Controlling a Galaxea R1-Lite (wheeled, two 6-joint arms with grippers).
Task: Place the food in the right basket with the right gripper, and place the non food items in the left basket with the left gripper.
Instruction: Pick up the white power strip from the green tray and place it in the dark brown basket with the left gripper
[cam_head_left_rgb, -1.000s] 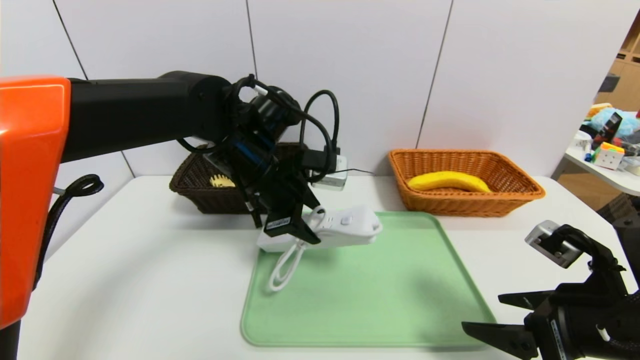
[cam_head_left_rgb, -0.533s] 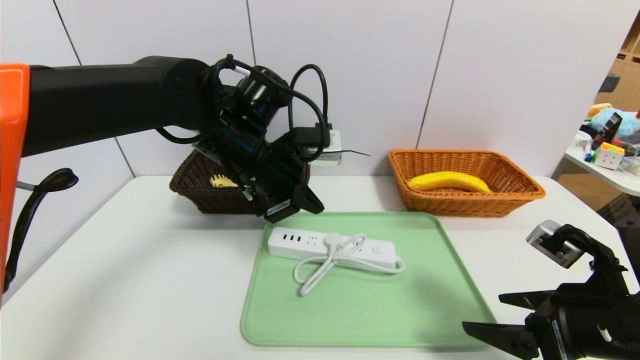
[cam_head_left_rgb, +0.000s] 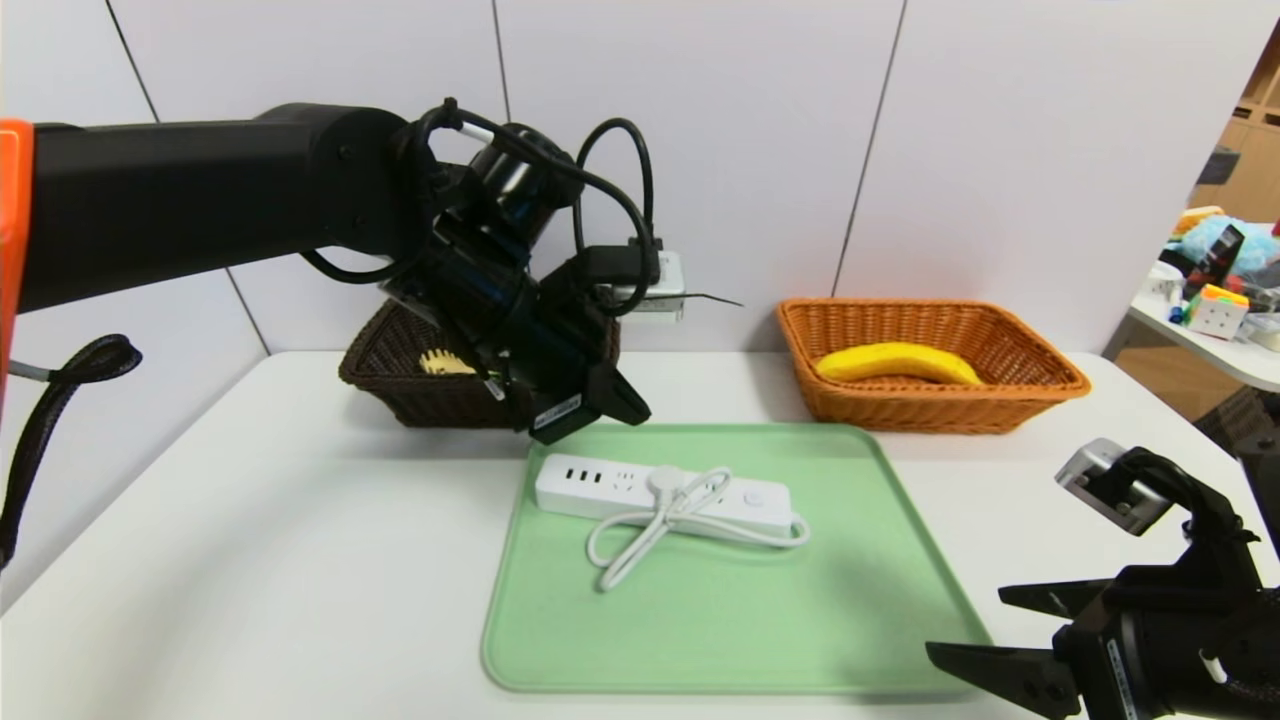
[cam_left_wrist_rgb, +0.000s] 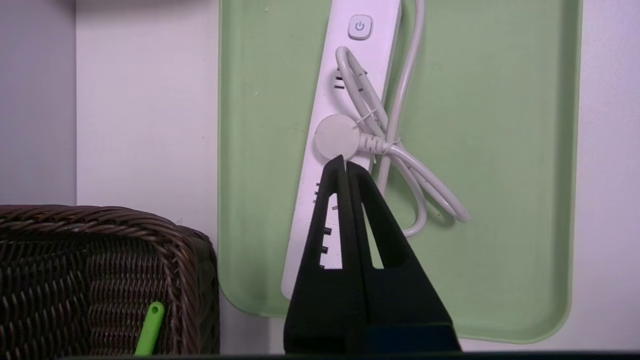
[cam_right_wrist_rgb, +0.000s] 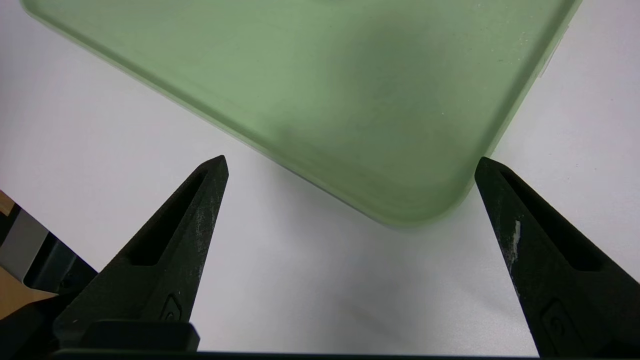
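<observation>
One item outstanding: the power strip (cam_head_left_rgb: 665, 495), lying flat with its coiled cord across the far part of the green tray (cam_head_left_rgb: 730, 640).
Sorted, food: the banana (cam_head_left_rgb: 897, 362) lies inside the right basket (cam_head_left_rgb: 930, 405), at the table's far right.
Sorted, non-food: the pasta spoon (cam_head_left_rgb: 443, 362) sits in the left basket (cam_head_left_rgb: 400, 385), far left; its green handle shows in the left wrist view.
Left gripper (cam_head_left_rgb: 590, 415): fingers pressed together on nothing, hovering above the strip's near-left end, between strip and dark basket.
Right gripper (cam_head_left_rgb: 1010, 640): fingers spread wide, empty, parked low at the tray's near right corner.
Step in hand: by appearance, the pick of the strip; it is not held.
Next move calls for: spreading the fingers, descending over the strip's narrow body, closing across its width clear of the cord loops.
Edges: tray lip is low; the left basket's rim stands higher and close to the tray's far-left corner.
Open room: bare table left of the tray; carry path short, needing lift over the rim.
</observation>
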